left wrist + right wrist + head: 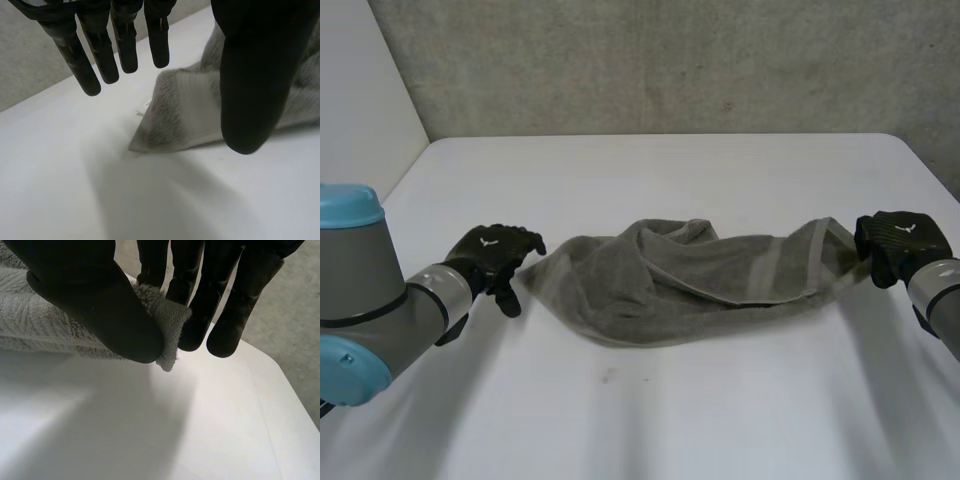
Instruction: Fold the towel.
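Note:
A grey towel (680, 280) lies crumpled across the middle of the white table (650, 420), stretched from one hand to the other. My right hand (898, 240) is at its right end; in the right wrist view the thumb (95, 300) and fingers (200, 295) pinch a towel corner (167, 320). My left hand (495, 255) hovers at the towel's left corner (165, 125) with straight fingers (100, 45) and thumb (255, 85) spread apart, the corner lying flat on the table below them, untouched.
A grey concrete wall (670, 60) runs behind the table's far edge. Bare tabletop lies in front of the towel and behind it. My left arm (370, 310) reaches in over the table's near left.

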### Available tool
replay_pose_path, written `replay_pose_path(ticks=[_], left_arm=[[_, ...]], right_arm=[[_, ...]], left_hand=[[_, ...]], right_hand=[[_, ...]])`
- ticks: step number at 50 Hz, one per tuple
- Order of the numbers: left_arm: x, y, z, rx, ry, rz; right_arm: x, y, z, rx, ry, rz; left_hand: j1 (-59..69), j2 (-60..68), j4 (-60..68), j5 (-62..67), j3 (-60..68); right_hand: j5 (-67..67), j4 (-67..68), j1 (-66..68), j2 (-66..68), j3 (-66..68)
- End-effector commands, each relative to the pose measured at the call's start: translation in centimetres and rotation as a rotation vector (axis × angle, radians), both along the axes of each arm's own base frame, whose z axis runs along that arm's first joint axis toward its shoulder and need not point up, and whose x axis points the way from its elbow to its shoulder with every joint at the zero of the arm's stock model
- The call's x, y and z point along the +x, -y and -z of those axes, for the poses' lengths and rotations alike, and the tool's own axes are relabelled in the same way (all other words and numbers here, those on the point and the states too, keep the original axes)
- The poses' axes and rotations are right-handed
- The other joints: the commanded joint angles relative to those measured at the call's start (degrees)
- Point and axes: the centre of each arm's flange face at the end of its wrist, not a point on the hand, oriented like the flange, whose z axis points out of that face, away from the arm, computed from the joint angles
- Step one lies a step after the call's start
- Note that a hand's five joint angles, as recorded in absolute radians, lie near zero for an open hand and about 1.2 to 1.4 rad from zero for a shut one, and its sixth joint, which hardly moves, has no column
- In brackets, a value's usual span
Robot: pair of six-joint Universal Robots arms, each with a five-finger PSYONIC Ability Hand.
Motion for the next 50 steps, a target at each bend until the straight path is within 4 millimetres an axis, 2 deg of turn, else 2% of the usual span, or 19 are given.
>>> replay_pose_path(ticks=[1, 6, 13, 23, 33, 45, 50], left_arm=[[0.6, 1.2, 2.4, -0.017, 0.078, 0.114], [0.3, 1.8, 4.4, -0.004, 0.093, 0.17], [0.0, 2.5, 5.4, -0.029, 0.086, 0.175], [-0.7, 2.8, 5.7, -0.064, 0.078, 0.19], [-2.6, 2.7, 5.7, -0.083, 0.068, 0.235], [-3.6, 3.2, 5.5, -0.114, 0.062, 0.254], [-4.2, 3.7, 5.5, -0.129, 0.058, 0.265]], right_arm=[[-0.9, 0.6, 0.4, 0.008, -0.006, 0.025], [-0.9, 0.7, 0.8, 0.019, -0.006, 0.025], [-0.9, 0.6, 1.1, 0.029, -0.009, 0.024], [-0.8, 0.3, 1.5, 0.042, -0.012, 0.018], [-0.6, 0.2, 1.9, 0.056, -0.013, 0.01], [-0.5, 0.1, 2.2, 0.064, -0.016, 0.008], [-0.5, 0.0, 2.4, 0.07, -0.016, 0.006]], left_hand=[[5.8, 5.8, 5.9, 6.5, 5.9], [10.0, 10.0, 10.1, 10.7, 10.1], [13.7, 13.7, 13.8, 14.4, 13.8], [15.6, 15.6, 15.6, 16.3, 15.7], [16.6, 16.6, 16.6, 17.3, 16.7], [17.8, 17.8, 17.8, 18.5, 17.8], [23.0, 23.0, 23.0, 23.7, 23.1]], right_hand=[[13.1, 2.5, 15.8, 4.8, 4.6], [13.1, 2.5, 15.8, 4.8, 4.6], [13.1, 2.5, 15.8, 4.8, 4.6], [13.1, 2.5, 15.8, 4.8, 4.6], [13.1, 2.5, 15.8, 4.8, 4.6], [13.1, 2.5, 15.8, 4.8, 4.6], [13.1, 2.5, 15.8, 4.8, 4.6]])
